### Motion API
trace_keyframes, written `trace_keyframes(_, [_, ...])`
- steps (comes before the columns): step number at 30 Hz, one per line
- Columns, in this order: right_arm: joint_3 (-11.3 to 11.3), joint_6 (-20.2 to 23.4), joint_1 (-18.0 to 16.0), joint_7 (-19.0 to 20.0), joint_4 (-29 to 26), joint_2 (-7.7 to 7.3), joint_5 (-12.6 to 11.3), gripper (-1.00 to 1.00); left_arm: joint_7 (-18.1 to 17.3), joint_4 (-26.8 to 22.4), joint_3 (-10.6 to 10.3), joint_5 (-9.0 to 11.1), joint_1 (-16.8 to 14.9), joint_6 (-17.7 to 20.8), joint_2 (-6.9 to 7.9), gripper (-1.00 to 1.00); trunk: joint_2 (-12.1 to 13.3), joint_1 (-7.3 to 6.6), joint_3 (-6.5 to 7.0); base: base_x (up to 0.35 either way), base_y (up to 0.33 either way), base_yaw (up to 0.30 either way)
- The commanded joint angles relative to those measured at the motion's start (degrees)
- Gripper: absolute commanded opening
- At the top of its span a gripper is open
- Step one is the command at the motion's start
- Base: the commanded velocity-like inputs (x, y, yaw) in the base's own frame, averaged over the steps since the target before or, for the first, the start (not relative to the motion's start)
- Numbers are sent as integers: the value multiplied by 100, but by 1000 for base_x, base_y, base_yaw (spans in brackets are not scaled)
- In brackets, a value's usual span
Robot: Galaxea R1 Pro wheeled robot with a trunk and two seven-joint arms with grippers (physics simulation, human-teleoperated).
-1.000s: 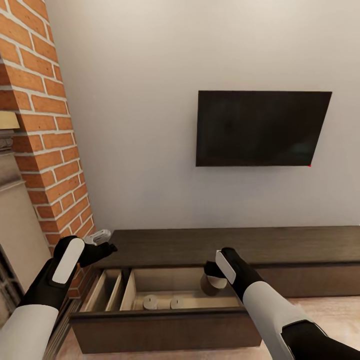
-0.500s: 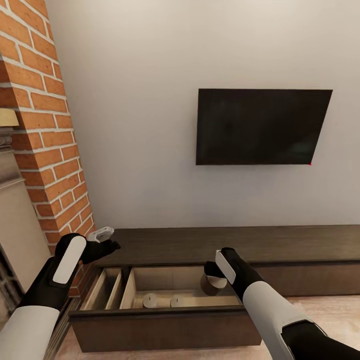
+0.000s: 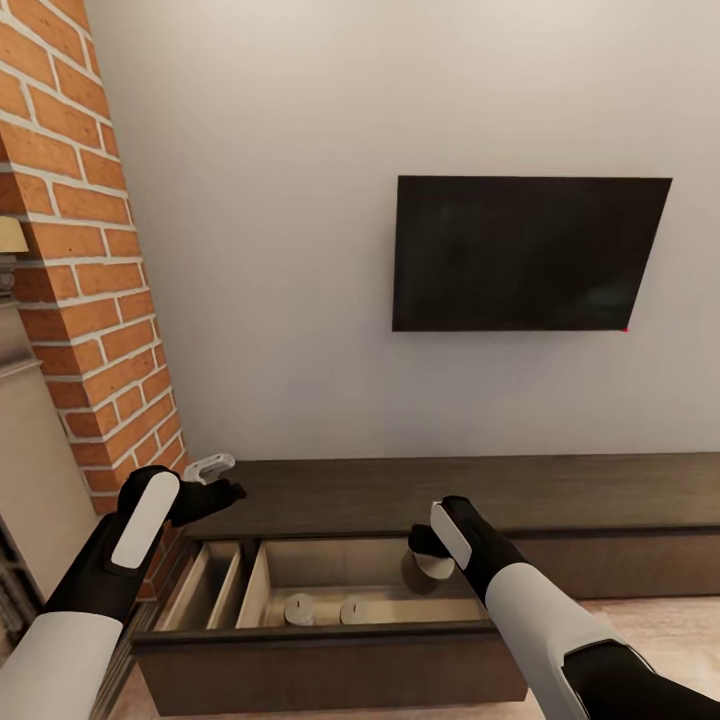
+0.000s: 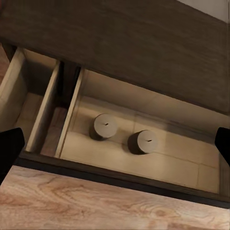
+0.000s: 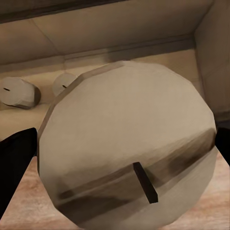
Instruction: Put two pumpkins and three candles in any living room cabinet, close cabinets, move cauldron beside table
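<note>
Even soft light, sharp renders, faint shadows.

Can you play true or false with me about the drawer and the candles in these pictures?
1. The drawer is open. True.
2. Two candles lie inside it. True.
3. The right gripper is empty. False: it holds a third candle over the drawer.
4. The left gripper holds a pumpkin. False: it holds nothing, and its fingers are apart.
5. The TV on the wall is showing a cartoon. False: its screen is dark.
</note>
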Motion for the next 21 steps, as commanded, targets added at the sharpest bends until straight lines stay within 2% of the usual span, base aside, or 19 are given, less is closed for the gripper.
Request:
trace_keyframes(1, [35, 12, -3, -51, 22, -7, -60, -100, 59, -47, -13, 58, -4, 5, -3, 100, -4, 0, -6, 7, 0, 0])
trace_keyframes(4, [29, -9, -4, -53, 199, -10, -60, -100, 66, -390, -14, 72, -4, 3, -55, 100, -4, 0, -6, 3, 0, 0])
trace_keyframes(7, [32, -17, -4, -51, 249, -6, -60, -100, 67, -533, 0, 84, -4, 5, -67, 100, -124, 65, -60, 0, 0, 0])
trace_keyframes(21, [35, -46, -5, -56, 266, -2, -43, -100, 68, -606, -2, 109, -4, 11, -71, 100, -685, 373, -312, 0, 0, 0])
